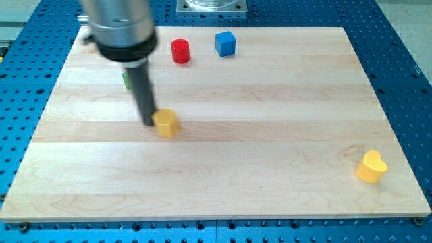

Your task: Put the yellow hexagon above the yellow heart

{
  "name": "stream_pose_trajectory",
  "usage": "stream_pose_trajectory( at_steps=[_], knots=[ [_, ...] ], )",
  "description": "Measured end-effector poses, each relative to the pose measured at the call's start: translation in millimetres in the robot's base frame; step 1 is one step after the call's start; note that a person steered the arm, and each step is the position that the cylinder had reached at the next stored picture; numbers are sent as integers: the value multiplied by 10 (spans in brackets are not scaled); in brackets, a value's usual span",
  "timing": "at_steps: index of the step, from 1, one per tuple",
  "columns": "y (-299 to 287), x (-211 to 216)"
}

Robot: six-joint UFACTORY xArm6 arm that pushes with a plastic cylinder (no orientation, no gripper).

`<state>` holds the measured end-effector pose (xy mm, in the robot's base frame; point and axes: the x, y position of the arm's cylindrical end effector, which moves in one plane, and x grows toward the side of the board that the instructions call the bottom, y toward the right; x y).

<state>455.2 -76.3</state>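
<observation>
Pincerless, my tip [150, 124] is gripping nothing, just pressing the left side of the yellow hexagon [166, 123] at centre-left. That hexagon is looking light, stiff and slippery, so I am judging a centred push toward the spot above the yellow heart [371, 167], lower right, best.

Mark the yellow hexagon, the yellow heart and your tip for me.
yellow hexagon [166, 123]: camera view, its top face.
yellow heart [371, 166]: camera view, centre of its top.
my tip [151, 123]: camera view, the rod's very end, at the hexagon's left side.
</observation>
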Motion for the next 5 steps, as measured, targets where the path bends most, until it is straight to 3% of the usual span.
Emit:
stream_pose_trajectory(
  at_steps=[1,2,3,5],
  knots=[
    [864,55],
    [271,-155],
    [-219,-46],
    [871,298]
  ],
)
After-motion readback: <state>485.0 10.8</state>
